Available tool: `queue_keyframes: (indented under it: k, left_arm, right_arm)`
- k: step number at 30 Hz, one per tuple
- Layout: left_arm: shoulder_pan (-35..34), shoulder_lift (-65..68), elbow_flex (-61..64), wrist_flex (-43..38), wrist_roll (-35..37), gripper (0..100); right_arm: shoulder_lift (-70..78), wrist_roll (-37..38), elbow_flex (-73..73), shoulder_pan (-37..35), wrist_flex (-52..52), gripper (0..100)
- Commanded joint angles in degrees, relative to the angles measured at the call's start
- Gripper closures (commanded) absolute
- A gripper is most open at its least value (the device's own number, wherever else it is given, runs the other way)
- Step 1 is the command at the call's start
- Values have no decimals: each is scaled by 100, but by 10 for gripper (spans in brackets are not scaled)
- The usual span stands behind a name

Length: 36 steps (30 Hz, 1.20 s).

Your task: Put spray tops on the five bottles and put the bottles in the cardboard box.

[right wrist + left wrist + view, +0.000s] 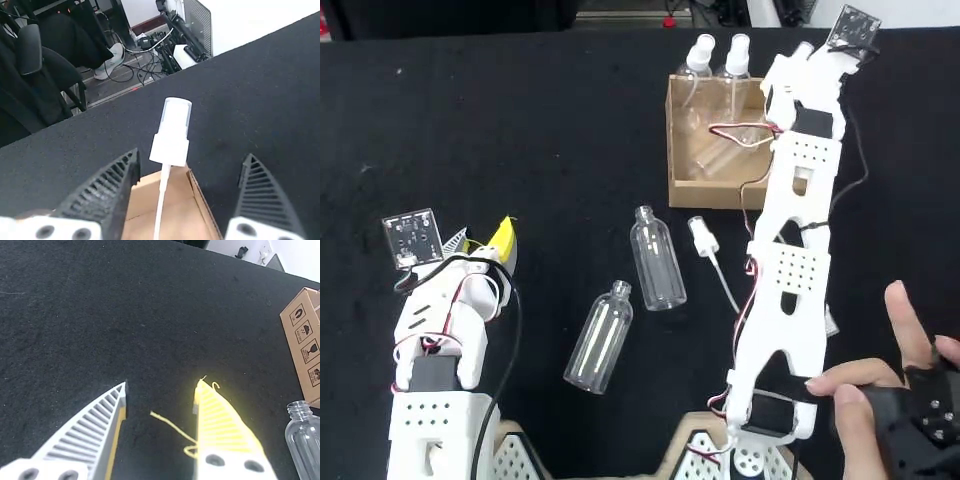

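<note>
1. A person's hand (865, 400), at 5 o'clock, touches the base of the right arm (790, 270).
2. Left gripper (485, 232), at 8 o'clock, hangs over the bare black table (520, 120). Its jaws are part open and hold nothing. A loose thread (167, 422) trails from its yellow finger (220, 425).
3. Near bottle (600, 335), uncapped, lies just below centre with its neck toward 1 o'clock.
4. Far bottle (657, 257), uncapped, lies just beside the near bottle but apart from it, neck toward 12 o'clock.
5. Loose top (703, 238) lies between the far bottle and the right arm. Its tube trails toward 5 o'clock as far as the arm's edge.
6. The right arm stretches from 6 o'clock to 1 o'clock. It crosses the right side of the box (678, 150) and blocks that side from above.
7. The box sits at 1 o'clock. Two capped bottles (700, 60) stand side by side against its far wall. More clear plastic shows inside, but how many bottles it makes cannot be told.
8. Right gripper (190, 155) hangs over the far right corner of the box, jaws wide and holding nothing. A third top (170, 132) stands upright between them and touches neither.
9. Open room: bare table runs from 9 to 12 o'clock. The table's far edge lies just beyond the box.
</note>
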Motion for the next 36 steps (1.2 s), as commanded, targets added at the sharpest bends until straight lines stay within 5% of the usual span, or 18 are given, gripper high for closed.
queue_keyframes:
  k: [1, 22, 36]
  left_arm:
    - [31, -62, -48, -114, 9, 787]
    - [31, -70, -48, -105, 9, 787]
    - [22, -70, -48, -105, 9, 787]
  right_arm:
    - [-127, -9, -347, -97, -185, 708]
    - [-136, -9, 470, -70, -791, 720]
    - [-189, 0, 338, 229, -695, 931]
